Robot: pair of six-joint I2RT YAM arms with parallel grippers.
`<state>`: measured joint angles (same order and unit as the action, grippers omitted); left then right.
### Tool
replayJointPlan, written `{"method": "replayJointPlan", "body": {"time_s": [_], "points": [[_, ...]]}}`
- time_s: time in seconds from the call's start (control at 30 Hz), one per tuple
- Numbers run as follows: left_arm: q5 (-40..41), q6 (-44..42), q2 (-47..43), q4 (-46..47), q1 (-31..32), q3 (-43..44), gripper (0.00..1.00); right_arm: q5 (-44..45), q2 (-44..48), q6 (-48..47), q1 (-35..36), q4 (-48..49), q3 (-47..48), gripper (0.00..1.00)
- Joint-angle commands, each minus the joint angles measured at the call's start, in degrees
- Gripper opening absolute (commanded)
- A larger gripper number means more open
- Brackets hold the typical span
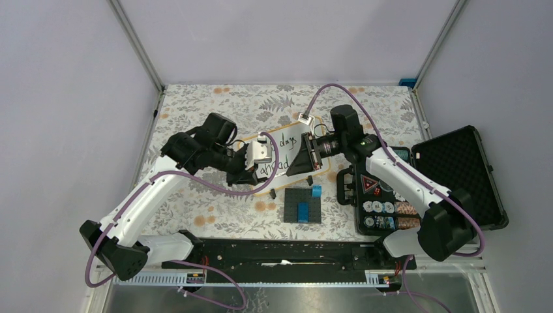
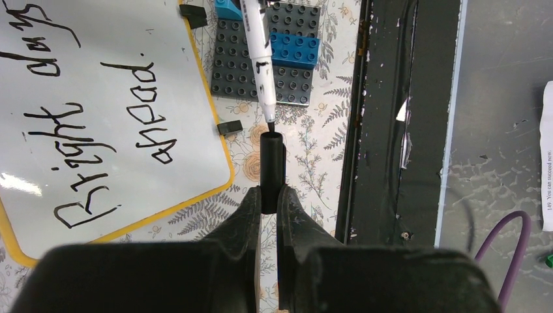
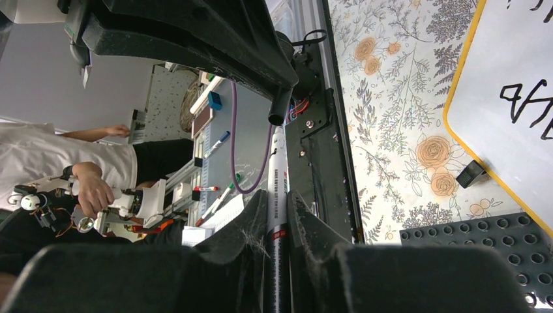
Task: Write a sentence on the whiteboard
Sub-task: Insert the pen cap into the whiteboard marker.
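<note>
Whiteboard (image 1: 287, 153) lies flat on the flower-patterned counter (image 1: 195, 111), near its middle, between the two arms and partly hidden under them. Its sentence (image 2: 85, 117), "Bright days ahead", stands in dark marker in two lines, with a full stop after the last word.

Left hand (image 2: 270, 195) is pressed together on a black cap (image 2: 272, 160), pinching its lower end so that the open mouth points away from the wrist. Right hand (image 3: 278, 199) is clamped on the white marker (image 3: 276, 163), whose barrel lies between the fingers. In the left wrist view the marker's dark tip sits right at the cap's mouth and in line with it; whether it has entered I cannot tell.

A dark grey brick plate (image 1: 303, 207) lies just beside the board on its near side and carries blue bricks (image 2: 293, 49). To the right of the plate a black case (image 1: 456, 176) lies open, with poker chips (image 1: 381, 215) in its tray.
</note>
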<state>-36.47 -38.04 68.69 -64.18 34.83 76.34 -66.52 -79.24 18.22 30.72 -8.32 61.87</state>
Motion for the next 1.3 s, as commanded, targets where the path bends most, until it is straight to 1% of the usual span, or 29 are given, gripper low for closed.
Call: {"method": "replayJointPlan", "body": {"time_s": [0.0, 0.33, 0.5, 0.7, 0.83, 1.03, 1.13, 1.27], "points": [[-2.4, -1.5, -1.2, 0.3, 0.4, 1.9, 0.0, 0.1, -0.2, -0.6, 0.7, 0.0, 2.6, 0.0], [-2.1, -0.2, 0.1, 0.3, 1.0, 2.8, 0.0, 1.3, -0.9, -0.7, 1.6, -0.1, 3.0, 0.0], [-1.9, 2.7, 0.6, 1.8, 1.0, 3.3, 0.0, 3.5, -1.5, -3.1, 2.5, -2.8, 3.7, 0.0], [-2.4, 6.4, 1.9, 3.9, 1.0, 3.7, 0.0, 6.1, -1.6, -3.5, 3.9, -2.7, 4.1, 0.0], [-5.1, 5.9, 2.8, 4.0, 1.1, 3.9, 0.0, 6.7, -2.1, -3.1, 4.4, -2.0, 4.5, 0.0], [-4.9, 3.6, 2.5, 3.3, 1.8, 3.8, 0.0, 6.2, -3.1, -3.0, 4.6, -2.0, 5.0, 0.0], [-5.1, 5.2, 2.4, 4.3, 1.8, 4.5, 0.0, 6.1, -3.2, -2.9, 5.0, -1.4, 4.0, 0.0], [-4.4, 9.4, 3.7, 7.5, 1.7, 5.2, 0.0, 6.4, -4.0, -2.8, 6.7, -0.6, 3.0, 0.0]]}}
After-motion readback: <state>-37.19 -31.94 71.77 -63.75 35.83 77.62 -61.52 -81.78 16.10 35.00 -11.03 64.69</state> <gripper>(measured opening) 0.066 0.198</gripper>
